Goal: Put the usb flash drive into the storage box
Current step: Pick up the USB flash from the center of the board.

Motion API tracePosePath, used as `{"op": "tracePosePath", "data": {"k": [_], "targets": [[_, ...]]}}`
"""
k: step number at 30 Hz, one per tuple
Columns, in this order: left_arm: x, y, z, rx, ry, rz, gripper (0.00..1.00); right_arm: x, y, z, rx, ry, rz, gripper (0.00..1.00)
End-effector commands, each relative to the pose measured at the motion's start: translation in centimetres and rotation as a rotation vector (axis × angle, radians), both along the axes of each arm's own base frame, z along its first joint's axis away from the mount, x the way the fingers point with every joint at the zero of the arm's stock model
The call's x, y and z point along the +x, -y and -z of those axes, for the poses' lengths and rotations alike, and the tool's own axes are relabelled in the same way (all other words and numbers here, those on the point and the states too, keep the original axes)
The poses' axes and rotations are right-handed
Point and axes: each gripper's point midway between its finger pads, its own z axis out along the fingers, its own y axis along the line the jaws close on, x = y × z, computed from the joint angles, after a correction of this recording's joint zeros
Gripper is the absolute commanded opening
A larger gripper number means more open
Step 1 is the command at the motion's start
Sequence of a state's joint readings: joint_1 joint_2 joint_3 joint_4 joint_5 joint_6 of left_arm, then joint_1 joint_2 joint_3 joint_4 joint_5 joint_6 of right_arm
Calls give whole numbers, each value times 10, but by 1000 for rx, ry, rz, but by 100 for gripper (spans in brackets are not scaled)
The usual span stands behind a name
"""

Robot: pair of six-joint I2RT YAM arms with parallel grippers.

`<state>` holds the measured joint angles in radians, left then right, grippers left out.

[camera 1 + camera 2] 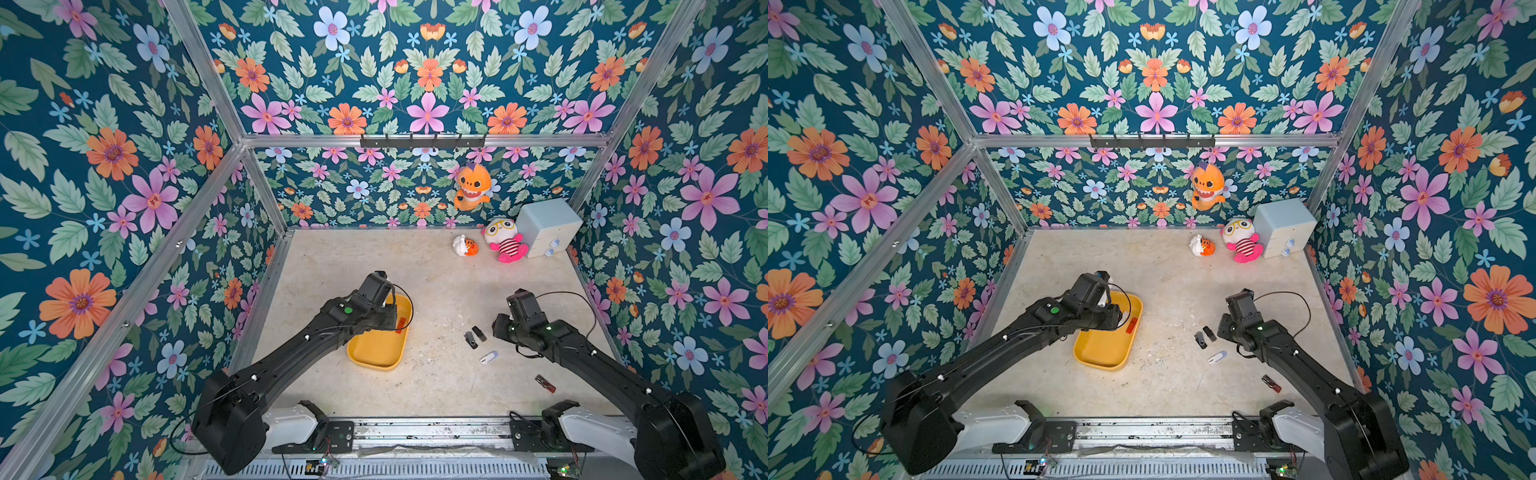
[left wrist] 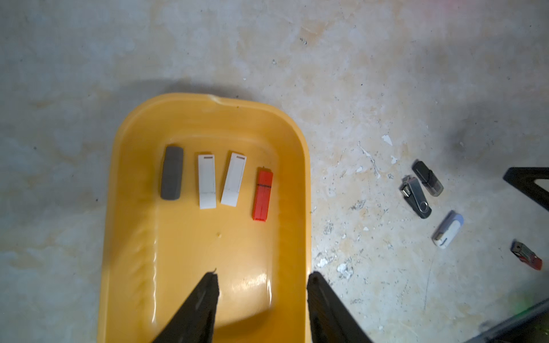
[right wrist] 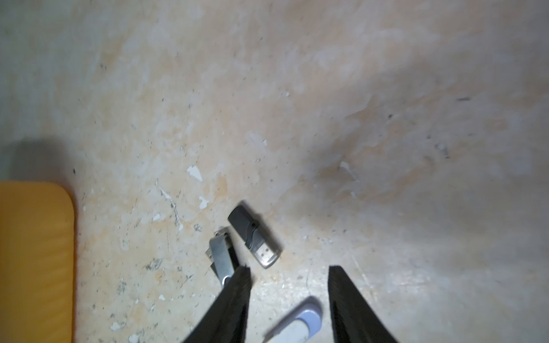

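1. In both top views the left arm (image 1: 291, 345) reaches over the yellow storage box (image 1: 376, 353), which lies on the table (image 1: 415, 270) left of the middle. The arm hides the far left part of the box and its own tip. Inside, only a red usb flash drive (image 1: 401, 324) shows, by the right wall.
2. Right of the box lie a swivel drive (image 1: 470, 338), a black drive (image 1: 479, 333) just beside it, a white-blue drive (image 1: 488, 357) nearer, and a dark red drive (image 1: 545, 383) nearest. The right arm (image 1: 582, 353) bends low at their right; its tip is hidden too.
3. Left wrist view: the left gripper (image 2: 263, 285) hangs above the box, fingers apart, nothing between them. On the box floor lie side by side a grey drive (image 2: 172, 173), a white drive (image 2: 207, 181), a second white drive (image 2: 233, 179) and the red one.
4. Right wrist view: the right gripper (image 3: 289, 273) is spread and empty above the table. One finger covers an end of the swivel drive; the white-blue drive is blurred and cut off.
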<state>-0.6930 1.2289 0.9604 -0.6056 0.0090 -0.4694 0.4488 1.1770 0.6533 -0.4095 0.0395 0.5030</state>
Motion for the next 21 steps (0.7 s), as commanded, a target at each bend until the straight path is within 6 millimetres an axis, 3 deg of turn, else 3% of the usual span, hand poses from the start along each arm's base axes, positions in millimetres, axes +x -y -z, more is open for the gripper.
{"op": "tracePosePath", "data": {"k": [1, 6, 14, 21], "targets": [[-16, -15, -2, 8, -17, -24, 54, -20, -19, 14, -49, -127, -147, 50], [-27, -27, -12, -16, 29, -29, 55, -25, -23, 27, -100, -224, -189, 51], [-31, -35, 7, 11, 55, -13, 55, -18, -28, 34, -116, -253, -208, 52], [-29, -39, 4, 20, 75, -21, 55, -7, -20, 46, -214, -276, -210, 56]]}}
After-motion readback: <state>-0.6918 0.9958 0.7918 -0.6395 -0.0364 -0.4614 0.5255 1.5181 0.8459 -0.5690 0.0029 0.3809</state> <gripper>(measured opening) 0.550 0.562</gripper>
